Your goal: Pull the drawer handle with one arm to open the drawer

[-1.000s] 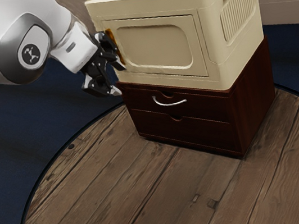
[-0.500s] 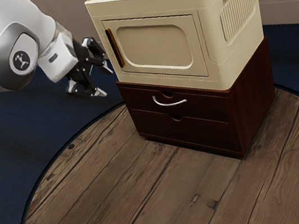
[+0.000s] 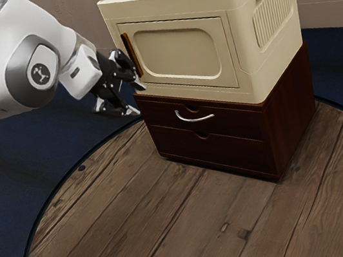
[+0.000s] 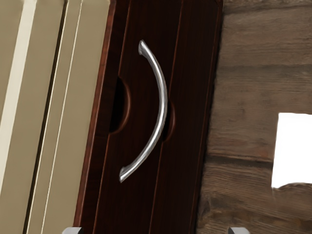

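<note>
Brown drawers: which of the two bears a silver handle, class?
The upper drawer, beneath the cream cabinet: the curved handle is fixed to its front, while the lower drawer has only a notch.

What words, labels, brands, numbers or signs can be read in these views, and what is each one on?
No words or numbers can be read.
Round emblem on the arm: a symbol, no legible lettering.
Small dark mark near the gripper: too small to tell if it is text.
Cream cabinet, dark drawer unit: none seen.
</note>
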`<state>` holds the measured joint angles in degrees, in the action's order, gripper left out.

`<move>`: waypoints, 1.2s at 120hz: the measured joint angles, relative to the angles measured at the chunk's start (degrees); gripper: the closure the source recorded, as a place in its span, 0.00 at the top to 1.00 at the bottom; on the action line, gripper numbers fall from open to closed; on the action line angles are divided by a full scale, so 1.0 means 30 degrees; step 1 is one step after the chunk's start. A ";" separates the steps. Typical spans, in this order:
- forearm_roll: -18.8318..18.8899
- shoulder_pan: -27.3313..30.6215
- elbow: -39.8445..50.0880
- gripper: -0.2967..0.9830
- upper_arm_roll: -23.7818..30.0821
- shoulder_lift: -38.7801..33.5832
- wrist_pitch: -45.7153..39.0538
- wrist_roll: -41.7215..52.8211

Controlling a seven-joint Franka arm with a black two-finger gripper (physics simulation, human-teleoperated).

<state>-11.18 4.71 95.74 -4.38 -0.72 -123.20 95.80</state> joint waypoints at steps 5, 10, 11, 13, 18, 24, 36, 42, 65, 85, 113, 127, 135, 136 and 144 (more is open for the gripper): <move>-0.0023 0.0049 0.0013 0.51 0.0227 0.0115 -0.0151 -0.0062; -0.0034 0.0054 0.0014 0.51 0.0411 0.0262 -0.0281 -0.0130; -0.0035 0.0055 0.0016 0.50 0.0448 0.0294 -0.0311 -0.0143; -0.0037 0.0050 0.0015 0.50 0.0514 0.0383 -0.0377 -0.0171; -0.0041 -0.0023 0.0010 0.50 0.0621 0.0635 -0.0540 -0.0242; -0.0035 -0.0167 0.0016 0.49 0.0710 0.0895 -0.0739 -0.0329; -0.0028 -0.0472 0.0040 0.46 0.0983 0.1095 -0.1042 -0.0494; -0.0026 -0.0696 0.0101 0.45 0.1077 0.1149 -0.1148 -0.0577; -0.0005 -0.1275 0.0580 0.41 0.1126 0.1373 -0.1589 -0.0842; 0.1227 -0.1018 0.0958 0.39 0.1081 0.1315 -0.1807 -0.1315; 0.1978 -0.0844 0.0954 0.37 0.1190 0.1565 -0.2316 -0.2027; 0.1861 -0.1001 0.0886 0.37 0.1258 0.1934 -0.2780 -0.2292; 0.1812 -0.1024 0.0856 0.36 0.1298 0.2071 -0.2970 -0.2423; 0.1809 -0.1024 0.0851 0.36 0.1300 0.2091 -0.2990 -0.2438; 0.1785 -0.1012 0.0824 0.36 0.1310 0.2201 -0.3122 -0.2554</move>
<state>-5.83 1.67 98.21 -0.45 5.88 -132.56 88.14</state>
